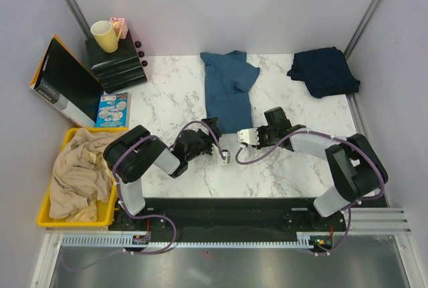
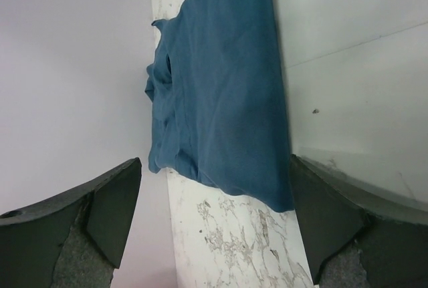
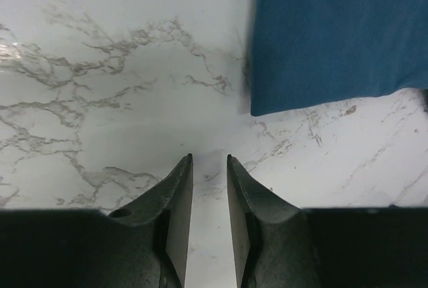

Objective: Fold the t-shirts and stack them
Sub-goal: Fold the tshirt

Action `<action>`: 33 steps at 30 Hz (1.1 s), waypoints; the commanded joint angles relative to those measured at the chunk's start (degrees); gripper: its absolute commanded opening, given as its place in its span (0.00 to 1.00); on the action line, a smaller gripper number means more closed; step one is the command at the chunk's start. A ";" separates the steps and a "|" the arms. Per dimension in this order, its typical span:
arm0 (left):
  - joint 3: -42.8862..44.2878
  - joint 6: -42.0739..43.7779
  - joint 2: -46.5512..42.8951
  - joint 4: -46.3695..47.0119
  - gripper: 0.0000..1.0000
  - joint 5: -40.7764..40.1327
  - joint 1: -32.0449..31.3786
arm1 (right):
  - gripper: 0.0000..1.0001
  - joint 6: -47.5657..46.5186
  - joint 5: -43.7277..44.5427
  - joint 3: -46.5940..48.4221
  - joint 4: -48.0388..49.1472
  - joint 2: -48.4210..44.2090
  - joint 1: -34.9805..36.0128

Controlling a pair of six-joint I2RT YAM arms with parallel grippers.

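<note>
Fold apparently unfinished: my left gripper (image 1: 225,156) stands wide open, right gripper (image 1: 245,137) nearly closed, both empty; next I should grasp the centre-frame soft steel-blue cloth t-shirt (image 1: 227,94) by its near hem.

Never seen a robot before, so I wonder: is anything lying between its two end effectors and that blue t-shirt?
Nothing visible. Only bare marble table separates the left end effector and the right end effector from the steel-blue t-shirt's near hem.

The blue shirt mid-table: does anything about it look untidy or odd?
Yes. The steel-blue t-shirt is only roughly folded: its far end is bunched, with a sleeve flopping out rightward. The navy t-shirt lies apart, rumpled, near the far right corner.
</note>
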 commanded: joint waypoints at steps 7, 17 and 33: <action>-1.86 -0.42 -2.68 1.24 0.93 1.55 -0.03 | 0.34 -4.44 -3.21 -5.87 12.59 -0.59 2.54; -0.02 -1.04 -1.71 -2.62 0.90 3.66 0.33 | 0.33 -5.14 -2.25 -3.67 18.14 5.91 3.42; 4.11 -2.44 -1.71 -13.26 0.58 4.81 0.85 | 0.11 -5.67 -1.63 -2.09 19.28 9.17 3.68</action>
